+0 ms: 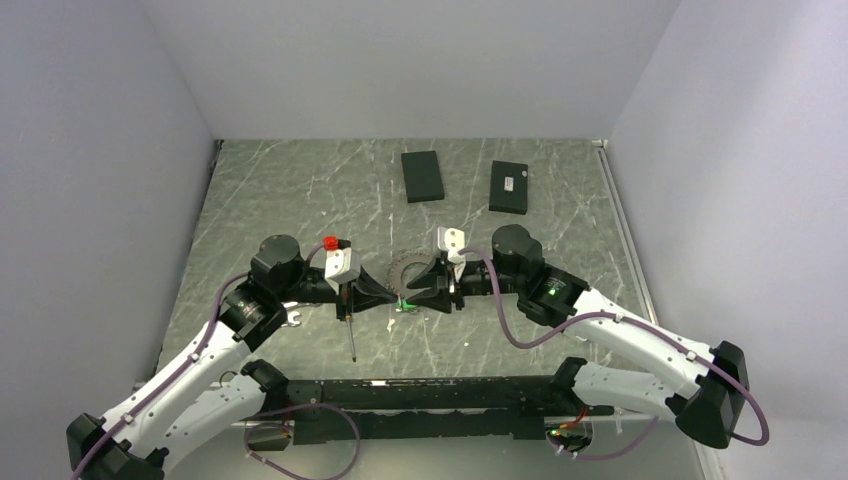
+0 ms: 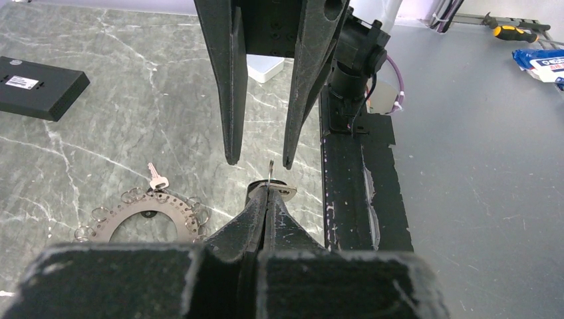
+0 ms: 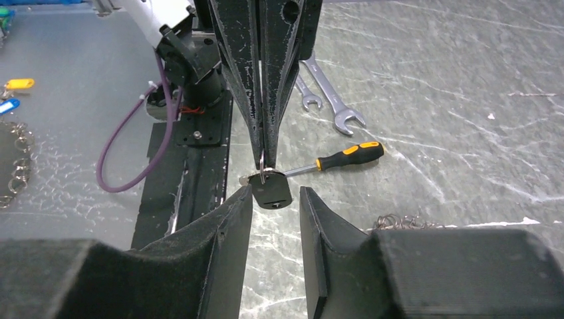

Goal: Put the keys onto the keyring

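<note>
Now left jaws clamped shut on key (image 3: 271, 191); right jaws part-open, flanking its black head.

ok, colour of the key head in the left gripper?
Black key head; shows best in the right wrist view.

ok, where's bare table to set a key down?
Free: far-left table, left of the left black box; near strip between screwdriver and right arm. Crowded: centre, where left hand and right hand meet at a key beside the keyring; wrenches by the left arm.
</note>
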You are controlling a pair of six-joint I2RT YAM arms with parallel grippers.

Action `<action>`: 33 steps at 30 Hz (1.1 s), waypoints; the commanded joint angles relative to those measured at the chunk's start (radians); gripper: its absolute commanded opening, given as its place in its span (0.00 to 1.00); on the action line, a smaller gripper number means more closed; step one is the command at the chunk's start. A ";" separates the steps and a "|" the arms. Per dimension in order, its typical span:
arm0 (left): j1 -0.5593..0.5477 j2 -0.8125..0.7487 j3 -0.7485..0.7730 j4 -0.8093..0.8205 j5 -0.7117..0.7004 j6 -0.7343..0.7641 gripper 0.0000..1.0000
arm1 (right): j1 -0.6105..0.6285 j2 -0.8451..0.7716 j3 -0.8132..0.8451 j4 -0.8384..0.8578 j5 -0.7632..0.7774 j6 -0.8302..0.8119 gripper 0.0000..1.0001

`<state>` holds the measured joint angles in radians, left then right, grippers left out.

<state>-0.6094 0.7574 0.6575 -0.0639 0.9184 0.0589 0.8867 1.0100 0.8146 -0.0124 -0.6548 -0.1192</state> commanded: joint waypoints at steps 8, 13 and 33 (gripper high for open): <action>-0.003 0.002 0.028 0.039 -0.003 -0.006 0.00 | 0.022 0.014 0.053 0.072 -0.031 0.015 0.28; -0.003 -0.001 0.027 0.038 -0.010 -0.005 0.00 | 0.029 0.025 0.055 0.072 -0.021 0.013 0.27; -0.003 0.008 0.031 0.022 -0.014 0.002 0.00 | 0.039 0.014 0.060 0.078 0.022 0.020 0.16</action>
<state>-0.6094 0.7639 0.6575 -0.0654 0.9031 0.0589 0.9184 1.0389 0.8200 0.0040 -0.6334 -0.1032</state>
